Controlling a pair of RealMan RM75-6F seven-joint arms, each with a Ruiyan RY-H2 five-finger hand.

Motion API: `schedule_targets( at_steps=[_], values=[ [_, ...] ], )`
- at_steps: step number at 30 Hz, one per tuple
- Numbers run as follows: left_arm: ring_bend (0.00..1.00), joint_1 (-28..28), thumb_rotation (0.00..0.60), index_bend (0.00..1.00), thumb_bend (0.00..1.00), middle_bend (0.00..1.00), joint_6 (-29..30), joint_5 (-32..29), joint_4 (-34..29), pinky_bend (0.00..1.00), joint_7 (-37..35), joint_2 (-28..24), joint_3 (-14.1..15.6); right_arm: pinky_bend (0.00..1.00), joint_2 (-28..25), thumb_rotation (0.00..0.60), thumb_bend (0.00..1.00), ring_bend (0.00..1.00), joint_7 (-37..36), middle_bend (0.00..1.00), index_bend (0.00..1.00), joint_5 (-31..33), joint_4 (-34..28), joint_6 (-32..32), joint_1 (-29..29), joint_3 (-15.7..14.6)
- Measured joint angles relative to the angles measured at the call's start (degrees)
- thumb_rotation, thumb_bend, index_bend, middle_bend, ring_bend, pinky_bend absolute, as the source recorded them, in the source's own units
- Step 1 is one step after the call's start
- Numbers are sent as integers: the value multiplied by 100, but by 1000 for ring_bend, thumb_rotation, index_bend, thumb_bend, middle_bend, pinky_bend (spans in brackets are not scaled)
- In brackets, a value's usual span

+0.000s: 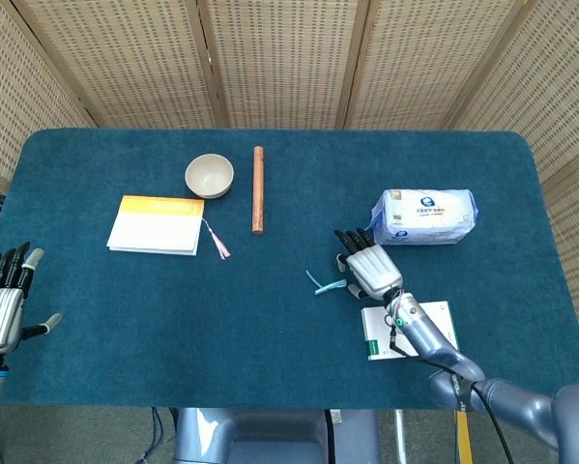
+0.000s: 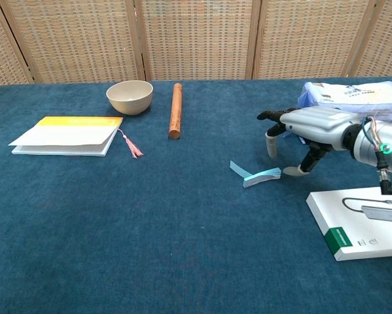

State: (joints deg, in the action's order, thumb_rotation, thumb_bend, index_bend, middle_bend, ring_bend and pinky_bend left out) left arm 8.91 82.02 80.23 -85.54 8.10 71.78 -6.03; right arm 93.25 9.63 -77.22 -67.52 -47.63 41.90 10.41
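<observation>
Looking down from the head view you get the whole blue table [image 1: 270, 319] at once, and it's the only view that catches the left hand [image 1: 1, 307], way off at the near left edge with its fingers spread apart and nothing in them. The chest view doesn't show that hand at all. What the chest view gives you instead is the side-on look at the right hand [image 2: 299, 134]: palm down, fingers splayed and arched, fingertips pointing at the cloth, nothing held. One fingertip looks to be right at the right end of the little light-blue paper strip [image 2: 256, 174], possibly touching it, hard to say for sure. From above the strip [image 1: 326, 284] sits just left of the right hand [image 1: 368, 266], about mid-table.

Near right of that hand is a white box with a green end [image 2: 359, 222], and far right behind it a tissue pack [image 2: 353, 99]. Over on the far left side: a beige bowl [image 1: 209, 176], a wooden rod [image 1: 257, 189] just right of it, and a yellow-edged notebook [image 1: 156, 224] with a pink tassel [image 1: 217, 242].
</observation>
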Motion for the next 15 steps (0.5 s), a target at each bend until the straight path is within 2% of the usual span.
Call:
schedule_targets(
  at_steps=[15],
  values=[
    [0,2,600,0,0,0,7,-9,-3,0,-34,-10,19,0,328,600,363,0,-102,0,463,83,215,13,114,-104]
  ],
)
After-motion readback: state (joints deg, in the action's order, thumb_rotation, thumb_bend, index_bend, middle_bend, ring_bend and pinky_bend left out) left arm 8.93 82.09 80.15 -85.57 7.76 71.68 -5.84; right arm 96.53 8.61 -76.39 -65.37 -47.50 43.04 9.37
